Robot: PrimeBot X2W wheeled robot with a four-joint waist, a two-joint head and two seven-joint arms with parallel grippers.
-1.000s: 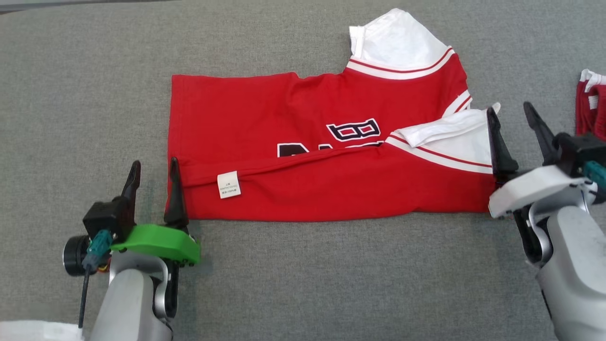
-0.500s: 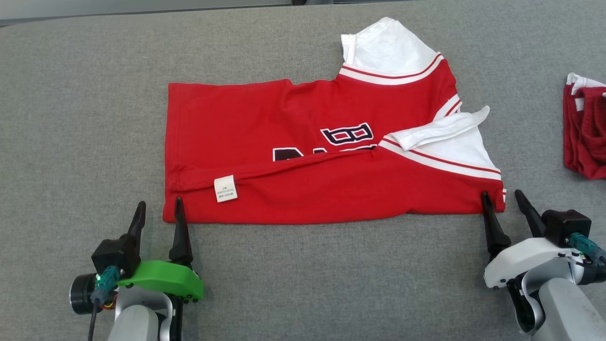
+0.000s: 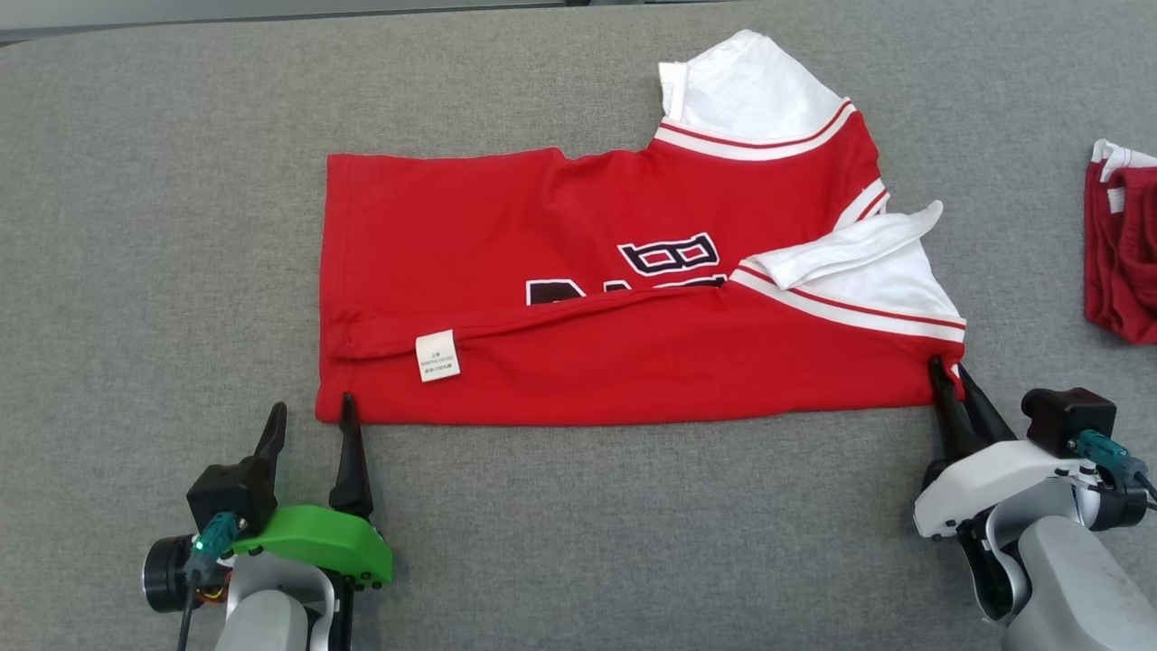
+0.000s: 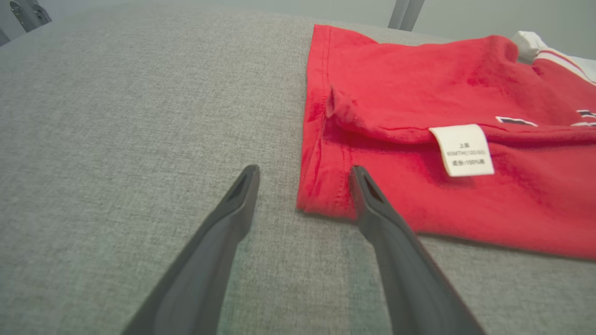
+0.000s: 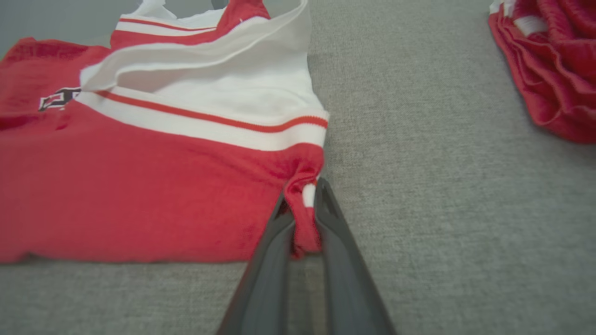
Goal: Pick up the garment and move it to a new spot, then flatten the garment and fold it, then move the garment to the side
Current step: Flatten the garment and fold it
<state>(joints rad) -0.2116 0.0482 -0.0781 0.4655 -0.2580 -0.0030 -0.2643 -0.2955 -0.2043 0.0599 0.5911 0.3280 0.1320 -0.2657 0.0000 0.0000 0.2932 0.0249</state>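
Red garment (image 3: 633,298) lies flat and partly folded mid-counter (image 3: 136,226) on grey woven covering. It has white red-striped trim at its right end and a white care label (image 3: 437,355) on the near fold, which half covers the dark lettering. Right end effector (image 3: 949,366) is clenched on the garment's near right corner, fabric bunched between its fingers; left end effector (image 3: 313,403) is released, fingers spread astride the near left corner. A crumpled red-and-white cloth (image 3: 1125,253) sits well apart at the right.
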